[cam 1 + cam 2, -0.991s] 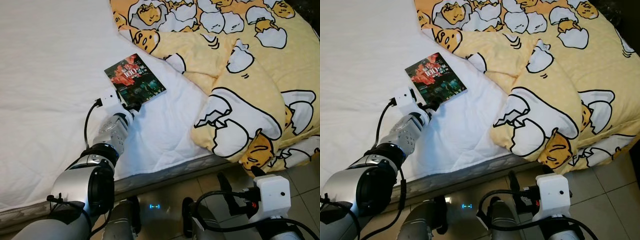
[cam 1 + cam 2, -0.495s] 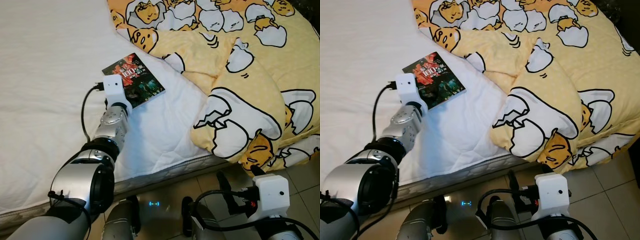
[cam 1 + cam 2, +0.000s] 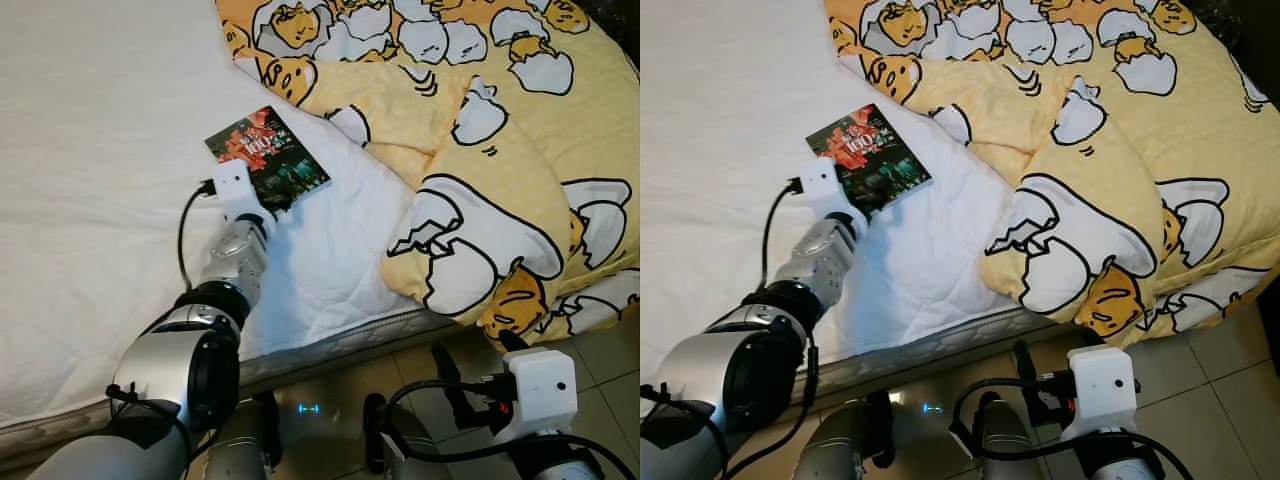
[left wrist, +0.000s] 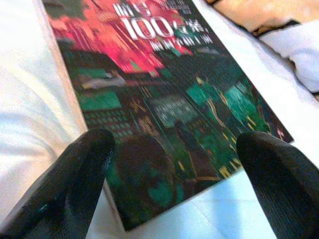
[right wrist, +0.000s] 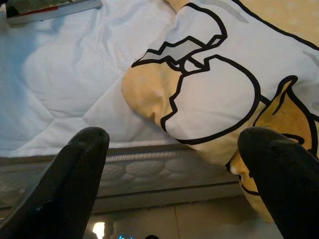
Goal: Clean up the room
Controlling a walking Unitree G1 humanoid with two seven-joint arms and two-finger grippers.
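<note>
While the left arm stretches over the white bed (image 3: 100, 150), its left claw (image 3: 272, 205) sits at the near edge of the book (image 3: 268, 159), just beside the yellow egg-print duvet (image 3: 480, 150). In the left wrist view, the fingers (image 4: 75, 174) spread wide either side of the cover, gripping nothing; "100" is legible. In the right wrist view, the right claw (image 5: 174, 184) hangs open off the mattress edge.

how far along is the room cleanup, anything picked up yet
Nothing looks tidied yet. In hand: the left gripper is open at the near edge of the dark red-and-green paperback book, which lies flat on the white mattress. Left: lifting the book and straightening the rumpled yellow egg-print blanket. The right gripper hangs open below the bed edge.
</note>
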